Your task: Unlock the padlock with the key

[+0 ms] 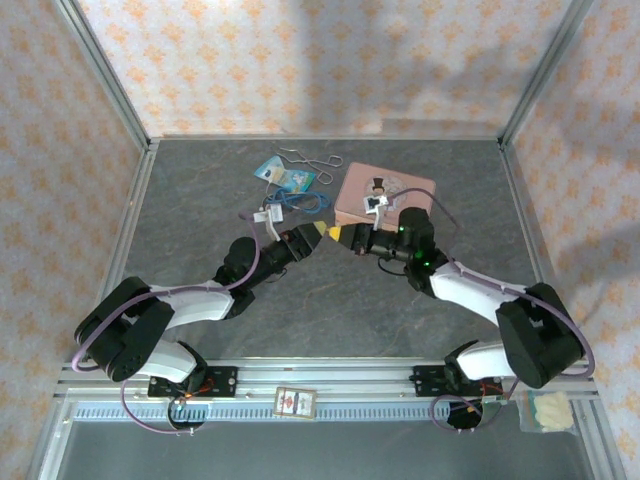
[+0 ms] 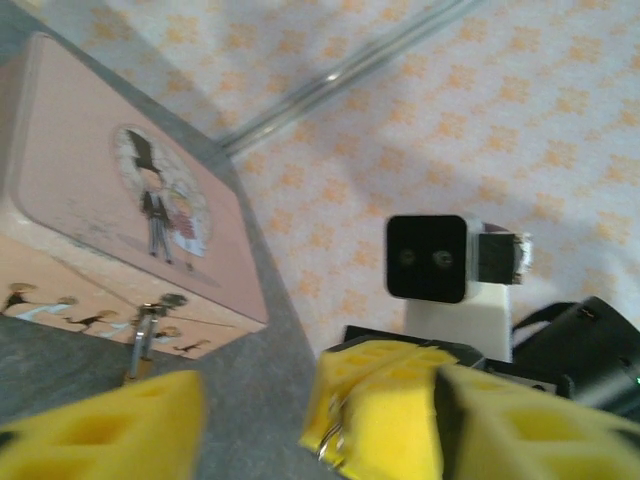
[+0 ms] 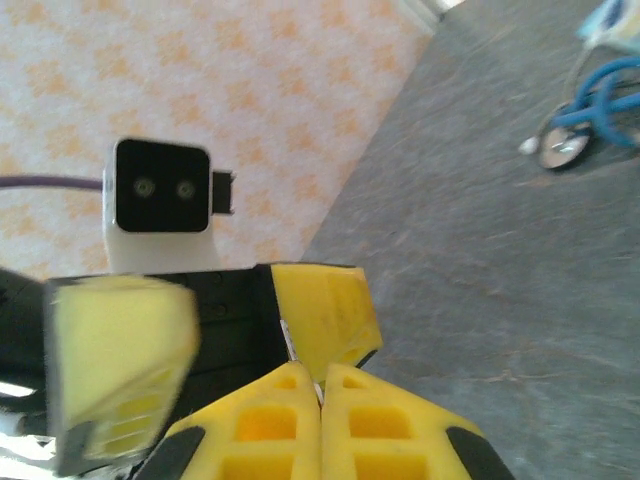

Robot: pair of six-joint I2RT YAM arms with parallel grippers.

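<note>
I held both arms well above the worktop, reaching for one spot just beside the near-left corner of the pink tin box. My left arm came in from the side away from the box, elbow bent and forearm aimed at that corner. My right arm curled round the near side of the box, its wrist folded back so that its tip faced the left one. The two sets of jaws met tip to tip there.

My left jaws were spread, with their yellow fingers well apart. My right jaws were pressed together, and their closed fingertips sat in the gap between the left ones. A small wire ring lay against those closed tips. I could not tell whether it was pinched, nor make out the key itself.

The padlock hung against the side wall of the box, just under the lid's edge. Its thin shackle was upright and its brass body was partly hidden behind my left finger.

By count there were two arms, two sets of jaws, one tin box, one padlock and one wire ring. Left of the box lay one blue stethoscope and one blue packet. Beyond them were thin wire loops, too small to count.
</note>
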